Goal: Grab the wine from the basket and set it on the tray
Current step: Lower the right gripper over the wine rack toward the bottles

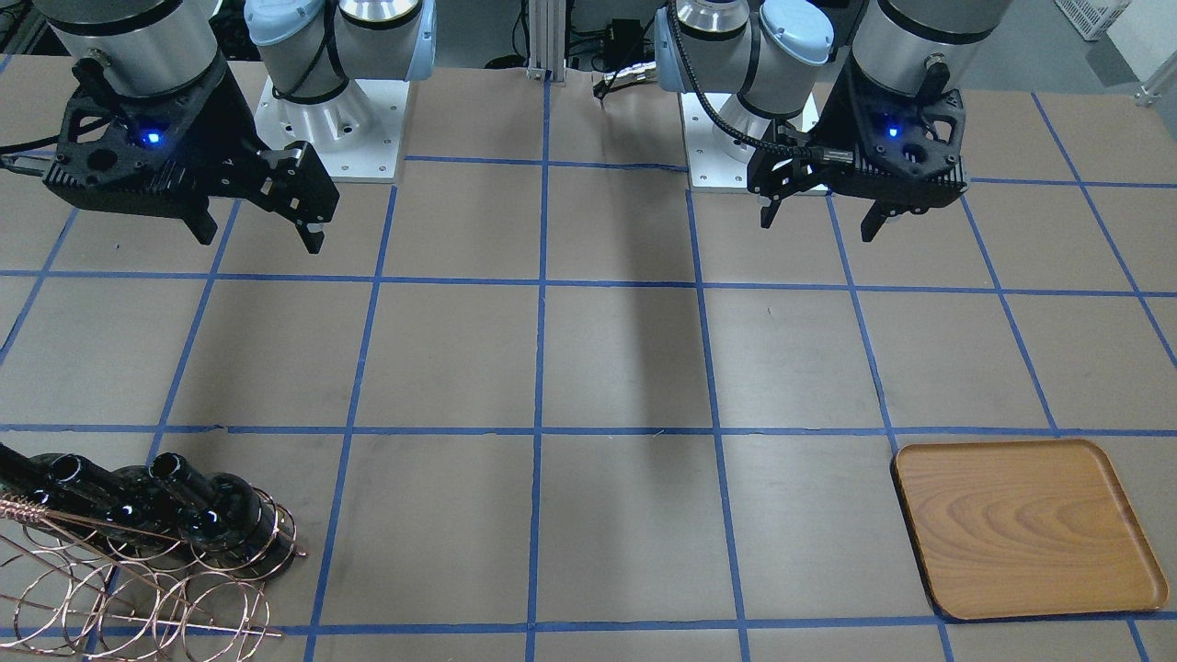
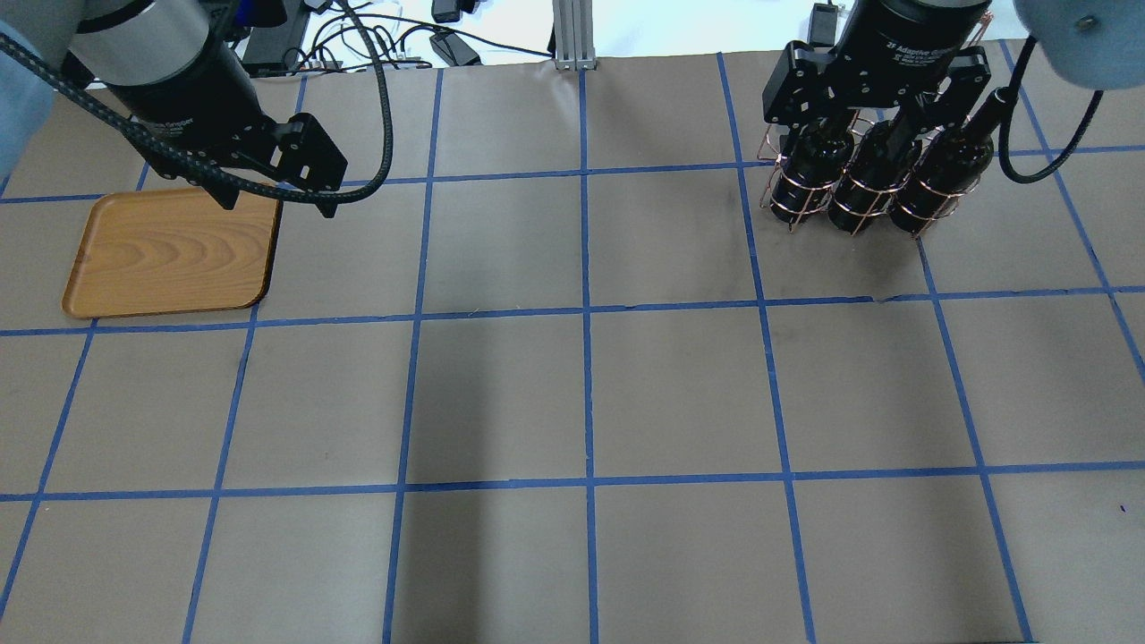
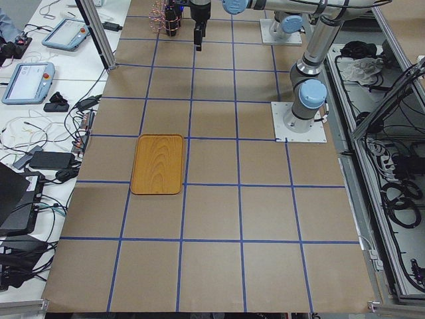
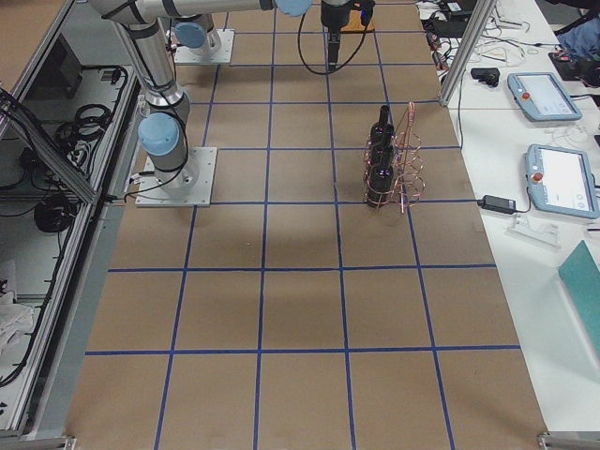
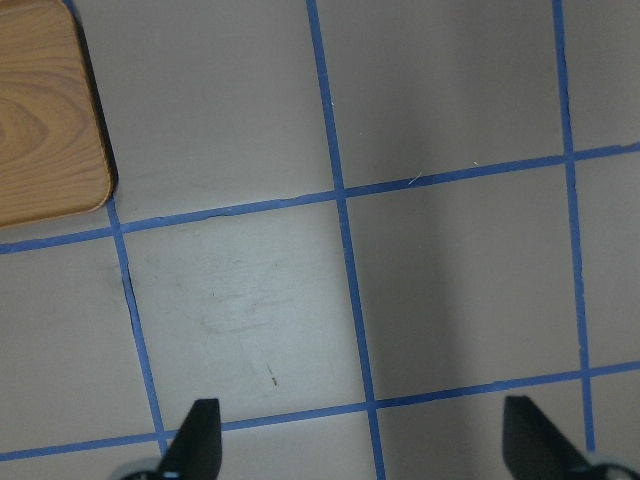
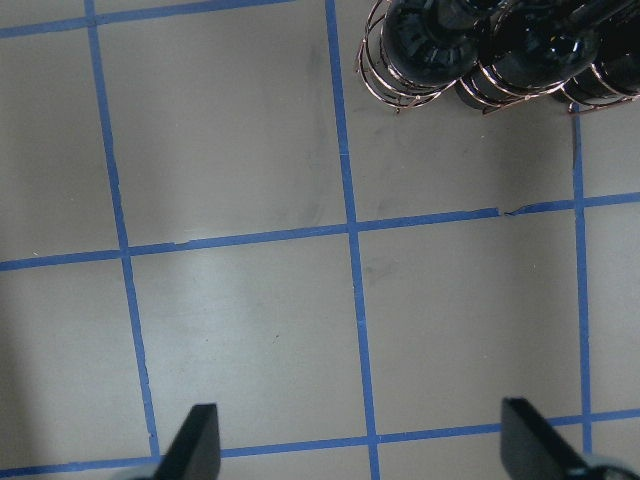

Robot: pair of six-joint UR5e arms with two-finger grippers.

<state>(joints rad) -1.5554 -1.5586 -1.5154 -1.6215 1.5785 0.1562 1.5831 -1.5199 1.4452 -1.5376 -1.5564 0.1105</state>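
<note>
Three near-black wine bottles [image 2: 863,183] lie side by side in the copper wire basket [image 1: 138,588] at the table's far right side; they also show in the front view [image 1: 216,515] and at the top of the right wrist view [image 6: 500,50]. My right gripper [image 2: 881,112] hangs open and empty high above them, and it shows in the front view [image 1: 259,241]. The wooden tray [image 2: 170,255] lies empty at the far left. My left gripper [image 2: 275,201] is open and empty, high up beside the tray's right edge [image 5: 40,110].
The table is brown paper with a blue tape grid [image 2: 586,313]. A metal post [image 2: 568,36] stands at the far edge. Monitors, tablets and cables lie on side benches [image 3: 40,80] beyond the table's far edge.
</note>
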